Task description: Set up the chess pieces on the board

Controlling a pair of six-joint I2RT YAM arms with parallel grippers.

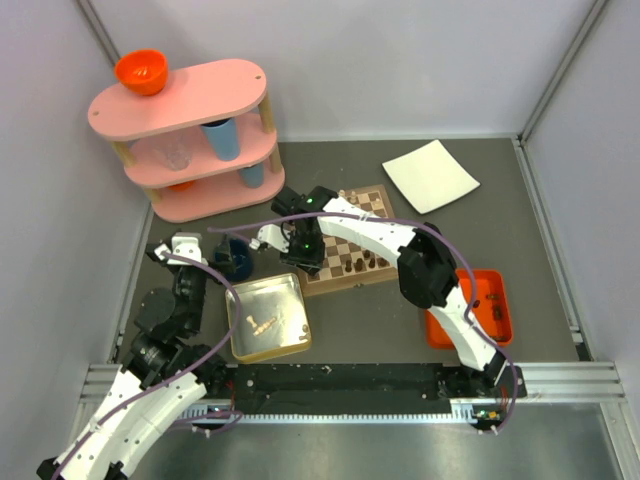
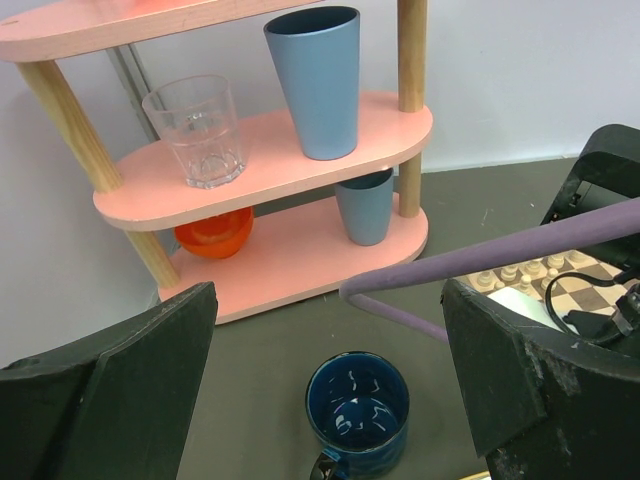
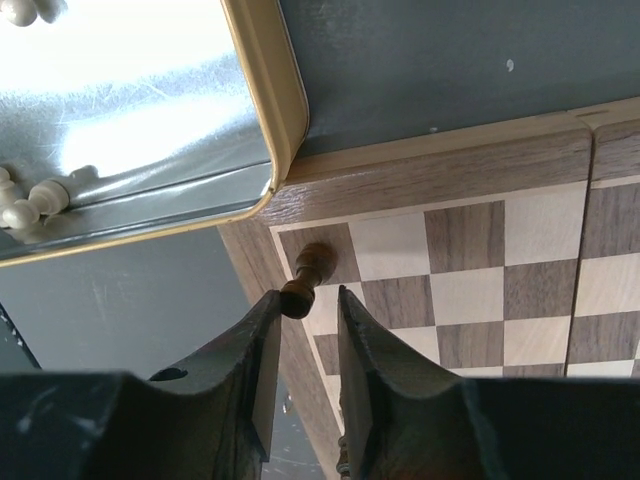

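Observation:
The board (image 3: pixel 480 160) is at the lower right of the right wrist view; in the top view the board (image 1: pixel 372 232) lies mid-table. My right gripper (image 3: pixel 305 293) hangs over its corner beside the tin, also in the top view (image 1: pixel 303 250). Its jaws are narrowly apart. A dark brown pawn (image 3: pixel 310 270) stands on the corner dark square, its head against the left fingertip (image 3: pixel 268 305), with a gap to the right one. More dark pieces (image 1: pixel 365 262) stand along the board's near edge. Cream pieces (image 2: pixel 520 270) line the far edge. My left gripper (image 2: pixel 328 300) is wide open and empty.
A dark blue mug (image 2: pixel 357 412) sits below the left gripper. The silver tin (image 1: pixel 268 317) holds cream pieces (image 3: pixel 25 200). An orange tray (image 1: pixel 470 305) with dark pieces is on the right. A pink shelf (image 1: pixel 190 130) with cups stands back left, and a white plate (image 1: pixel 430 175) back right.

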